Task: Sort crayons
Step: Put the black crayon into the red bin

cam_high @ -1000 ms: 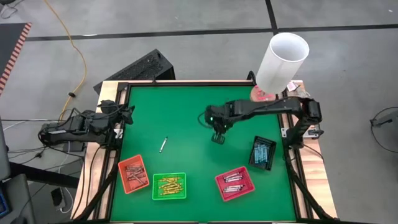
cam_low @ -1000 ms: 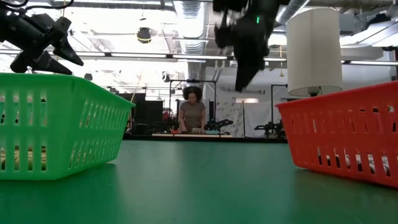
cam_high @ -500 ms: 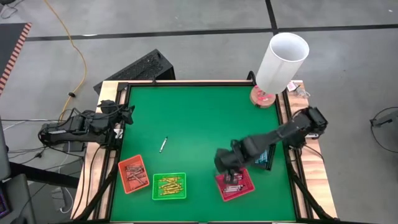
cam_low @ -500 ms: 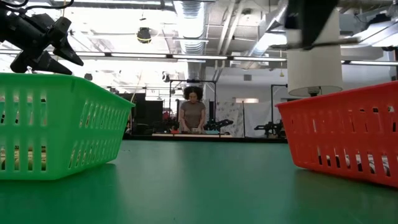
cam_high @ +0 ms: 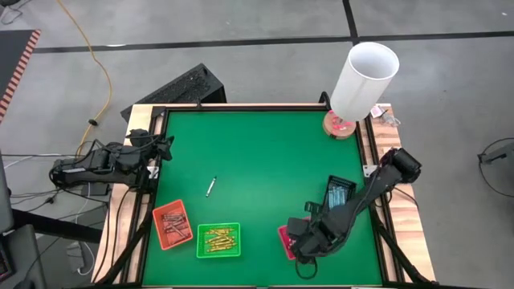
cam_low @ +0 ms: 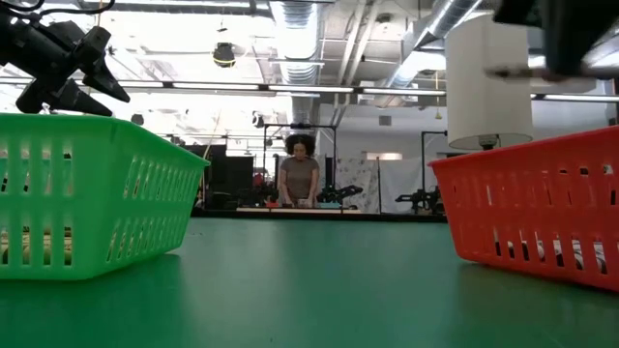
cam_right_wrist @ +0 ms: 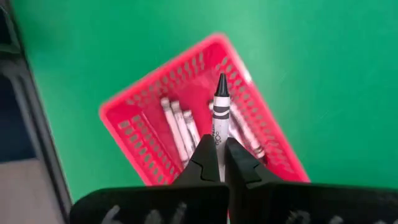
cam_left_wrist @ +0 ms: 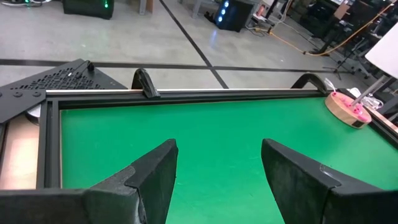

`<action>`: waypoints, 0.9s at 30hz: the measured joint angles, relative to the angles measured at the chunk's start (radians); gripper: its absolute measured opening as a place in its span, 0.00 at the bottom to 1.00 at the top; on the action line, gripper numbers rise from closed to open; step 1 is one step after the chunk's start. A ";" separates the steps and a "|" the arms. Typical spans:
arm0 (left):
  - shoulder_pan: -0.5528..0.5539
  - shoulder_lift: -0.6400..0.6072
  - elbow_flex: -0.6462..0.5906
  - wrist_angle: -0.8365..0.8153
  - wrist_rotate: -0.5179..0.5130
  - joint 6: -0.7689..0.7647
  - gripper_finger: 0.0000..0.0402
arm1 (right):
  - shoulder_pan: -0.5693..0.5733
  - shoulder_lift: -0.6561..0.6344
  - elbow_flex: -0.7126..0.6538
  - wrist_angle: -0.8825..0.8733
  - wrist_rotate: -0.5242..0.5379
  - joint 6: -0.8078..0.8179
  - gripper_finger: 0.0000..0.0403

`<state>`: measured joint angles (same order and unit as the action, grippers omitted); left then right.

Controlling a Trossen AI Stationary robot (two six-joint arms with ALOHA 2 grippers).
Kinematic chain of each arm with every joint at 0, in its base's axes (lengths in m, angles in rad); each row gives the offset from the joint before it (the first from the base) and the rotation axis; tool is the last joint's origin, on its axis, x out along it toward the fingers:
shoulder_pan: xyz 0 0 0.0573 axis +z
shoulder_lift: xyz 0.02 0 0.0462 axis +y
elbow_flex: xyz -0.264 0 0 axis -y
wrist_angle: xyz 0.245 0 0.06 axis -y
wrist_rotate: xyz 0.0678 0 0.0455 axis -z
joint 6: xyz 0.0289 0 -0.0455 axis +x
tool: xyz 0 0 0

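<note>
- Grey crayon (cam_right_wrist: 220, 118) sits pinched between the right gripper (cam_right_wrist: 219, 155) fingers, dark tip pointing out past them, directly above the red tray (cam_right_wrist: 140, 106).
- Right gripper is clenched on that crayon; in the high view the right arm (cam_high: 353, 207) reaches down over the red tray (cam_high: 283, 238) and hides most of it.
- Red tray already holds several grey crayons (cam_right_wrist: 180, 130), lying side by side along its length.
- One loose crayon (cam_high: 210, 187) lies on the green mat (cam_high: 257, 152), well apart from the red tray, on its left and farther up the table.
- Green tray (cam_high: 218, 240) stands left of the red tray, holding yellow-gold crayons (cam_high: 218, 238).
- Orange tray (cam_high: 173, 225) stands beyond the green tray, still farther left of the red one, with reddish-brown crayons (cam_high: 172, 223) in it.
- Black tray (cam_high: 340, 195) is just up and right of the red tray, light blue crayons (cam_high: 338, 195) inside, partly behind the arm.
- White tube (cam_high: 363, 79) on a round base stands at the far right corner, well away from the red tray.
- Left gripper (cam_high: 165, 148) waits at the left table edge, far from the red tray, fingers (cam_left_wrist: 155, 174) spread apart and holding nothing.
- Low view: green tray (cam_low: 97, 193) and red tray (cam_low: 532, 208) walls frame a person (cam_low: 299, 174) standing in the room behind.
</note>
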<state>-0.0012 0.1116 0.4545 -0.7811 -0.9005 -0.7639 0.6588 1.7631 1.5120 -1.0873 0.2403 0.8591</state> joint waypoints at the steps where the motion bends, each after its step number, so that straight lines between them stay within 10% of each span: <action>1: 0.000 0.000 0.000 0.000 0.000 0.000 0.56 | 0.004 0.015 0.000 -0.007 -0.002 -0.009 0.00; 27: 0.000 0.000 0.000 0.000 0.000 0.000 0.56 | 0.006 0.125 0.000 -0.015 -0.106 -0.213 0.11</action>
<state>-0.0011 0.1116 0.4545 -0.7811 -0.9005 -0.7639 0.6651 1.8877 1.5116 -1.1025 0.1345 0.6460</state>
